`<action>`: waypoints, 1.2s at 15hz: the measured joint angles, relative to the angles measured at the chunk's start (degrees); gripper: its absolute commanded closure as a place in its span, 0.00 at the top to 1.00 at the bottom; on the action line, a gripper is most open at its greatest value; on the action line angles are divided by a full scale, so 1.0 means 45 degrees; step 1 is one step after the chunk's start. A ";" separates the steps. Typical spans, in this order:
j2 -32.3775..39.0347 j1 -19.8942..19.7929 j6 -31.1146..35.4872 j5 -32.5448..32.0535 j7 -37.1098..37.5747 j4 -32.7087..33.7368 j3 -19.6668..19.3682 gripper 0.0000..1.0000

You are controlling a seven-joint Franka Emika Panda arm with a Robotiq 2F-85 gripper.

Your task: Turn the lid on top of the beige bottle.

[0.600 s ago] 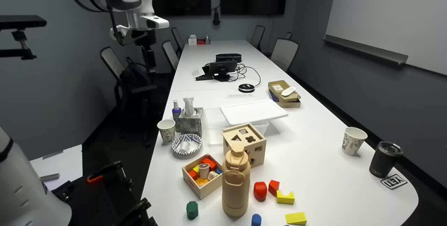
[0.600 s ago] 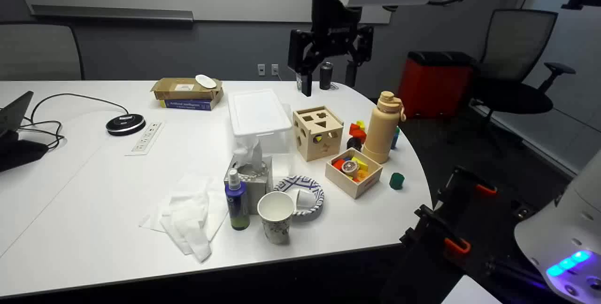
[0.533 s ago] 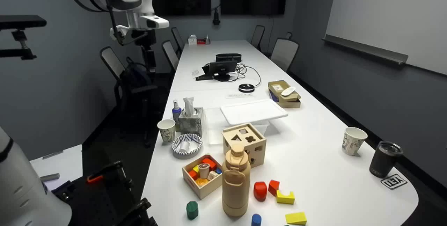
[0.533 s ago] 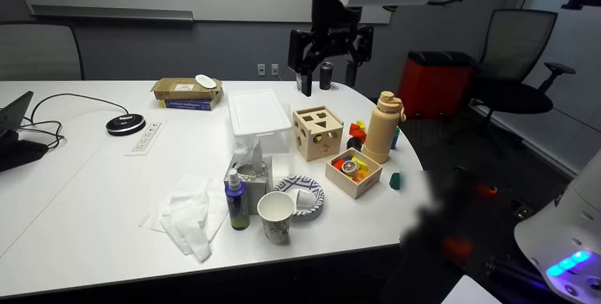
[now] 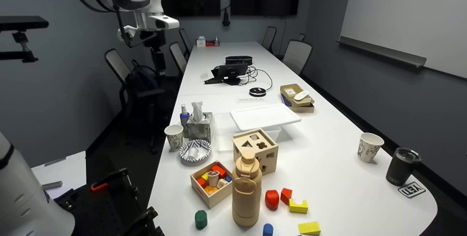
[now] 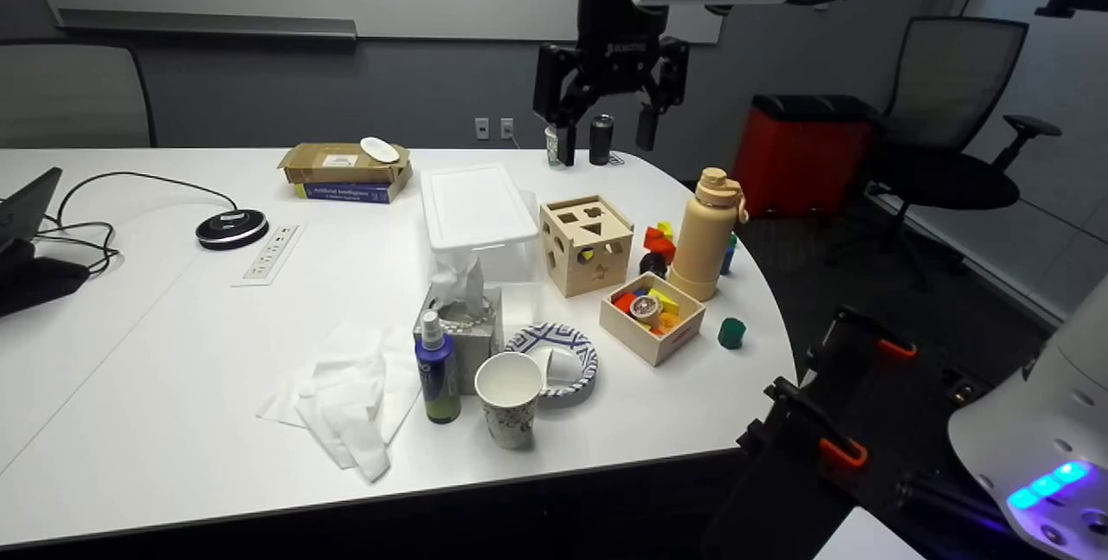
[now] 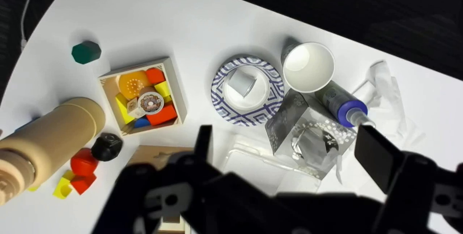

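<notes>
White table (image 6: 173, 421) fills much of an exterior view. High over it hangs the gripper (image 6: 606, 138), jaws spread and empty, maybe to fit around the lid (image 6: 718, 186). It is at four o'clock from them, on top of the beige bottle (image 6: 699, 244), which stands straight up, likely easy to reach from above.

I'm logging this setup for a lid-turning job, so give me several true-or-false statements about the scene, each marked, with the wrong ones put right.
1. A small round tan-beige lid tops the tall slim tan-beige bottle. True.
2. The bottle lies on its side. False: it stands upright on the white table.
3. The black two-fingered gripper is open. True.
4. The gripper is holding the lid. False: it holds nothing and is apart from the lid.
5. A dark green faceted block lies on the table, outside the open light-wood box. True.
</notes>
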 measured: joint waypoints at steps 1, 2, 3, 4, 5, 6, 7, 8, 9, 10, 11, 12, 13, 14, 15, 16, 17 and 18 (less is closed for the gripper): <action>-0.0066 -0.0036 0.0238 -0.0094 0.0004 -0.0010 -0.0238 1.00; -0.0170 -0.0129 0.0400 -0.0183 0.0004 -0.0014 -0.0516 1.00; -0.0302 -0.0250 0.0509 -0.0247 0.0004 -0.0018 -0.0861 1.00; -0.0461 -0.0433 0.0548 -0.0278 0.0001 -0.0018 -0.1231 1.00; -0.0638 -0.0662 0.0552 -0.0315 -0.0007 -0.0017 -0.1605 1.00; -0.0814 -0.0929 0.0556 -0.0366 -0.0016 -0.0014 -0.1974 1.00; -0.0985 -0.1243 0.0556 -0.0430 -0.0027 -0.0007 -0.2351 1.00; -0.1110 -0.1556 0.0557 -0.0484 -0.0034 0.0011 -0.2691 1.00; -0.1183 -0.1873 0.0557 -0.0508 -0.0049 0.0040 -0.3021 1.00; -0.1183 -0.2174 0.0557 -0.0510 -0.0113 0.0086 -0.3343 1.00; -0.1138 -0.2440 0.0557 -0.0509 -0.0256 0.0135 -0.3642 1.00; -0.1035 -0.2680 0.0558 -0.0510 -0.0321 0.0181 -0.3892 1.00; -0.0884 -0.2886 0.0568 -0.0514 -0.0369 0.0226 -0.4086 1.00; -0.0685 -0.3068 0.0605 -0.0517 -0.0388 0.0276 -0.4226 1.00; -0.0438 -0.3205 0.0706 -0.0533 -0.0389 0.0333 -0.4329 1.00; -0.0138 -0.3321 0.0869 -0.0553 -0.0388 0.0391 -0.4411 1.00; 0.0173 -0.3403 0.1031 -0.0557 -0.0386 0.0460 -0.4469 1.00; 0.0520 -0.3479 0.1225 -0.0586 -0.0371 0.0546 -0.4512 1.00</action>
